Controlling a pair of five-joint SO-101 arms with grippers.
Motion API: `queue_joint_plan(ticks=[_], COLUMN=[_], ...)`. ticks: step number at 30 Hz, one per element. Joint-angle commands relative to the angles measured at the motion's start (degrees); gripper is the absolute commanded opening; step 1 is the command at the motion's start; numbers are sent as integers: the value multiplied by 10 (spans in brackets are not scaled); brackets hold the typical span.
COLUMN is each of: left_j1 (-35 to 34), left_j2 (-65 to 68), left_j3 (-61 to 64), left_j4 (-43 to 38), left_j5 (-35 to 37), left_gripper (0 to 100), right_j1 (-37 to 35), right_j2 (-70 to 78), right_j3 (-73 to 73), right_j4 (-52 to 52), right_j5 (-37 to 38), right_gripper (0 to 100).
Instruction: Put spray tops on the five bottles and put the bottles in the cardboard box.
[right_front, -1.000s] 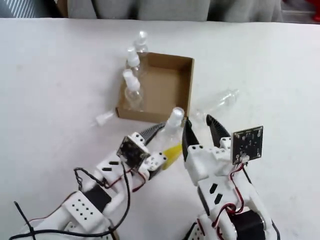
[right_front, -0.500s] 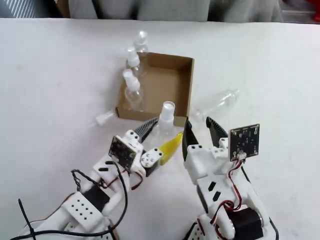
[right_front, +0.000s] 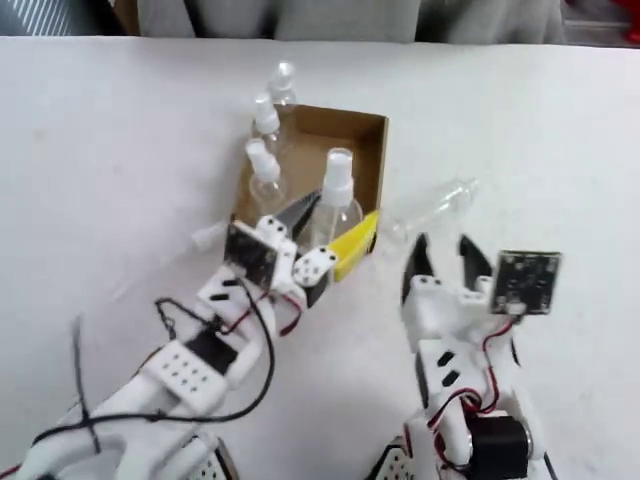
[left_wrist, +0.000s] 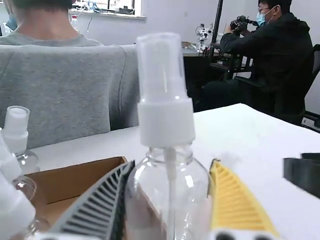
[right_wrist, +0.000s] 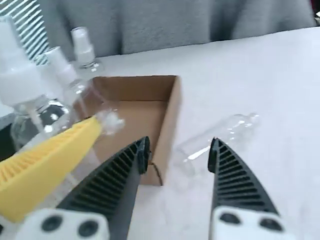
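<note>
Left end effector is clamped on the capped bottle at mid-body, holding it upright over the near right corner of the cardboard box. Right end effector is open and empty, near the uncapped bottle lying on the desk. Bottles look like empty clear plastic: light, thin-walled, slick. Grip the body with a modest squeeze, never the spray top. The lying one will probably roll.
</note>
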Motion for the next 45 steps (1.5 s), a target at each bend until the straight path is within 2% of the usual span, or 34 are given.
queue_joint_plan(ticks=[1, 4, 7, 11, 20, 28, 32, 34, 45], left_j1=[22, 60, 91, 110, 153, 175, 176, 176, 176], left_j2=[154, 234, 307, 406, 617, 793, 863, 886, 891], left_j3=[-74, -86, -120, -185, -378, -556, -608, -619, -620], left_j4=[-125, -220, -276, -287, -288, -332, -331, -331, -308], left_j5=[7, 6, 5, 6, 1, -5, -90, -115, -120], left_gripper=[105, 105, 105, 105, 105, 105, 105, 105, 109], right_j1=[160, 266, 356, 442, 580, 597, 597, 597, 596], right_j2=[4, 5, 5, 5, 5, 0, 0, 0, 0], right_j3=[-4, 1, 23, 76, 178, 244, 252, 256, 256], right_j4=[-1, -23, -65, -126, -260, -264, -264, -264, -276], right_j5=[1, 1, 1, 1, 1, 2, 2, 2, 2], right_gripper=[169, 169, 167, 169, 169, 169, 170, 170, 170])
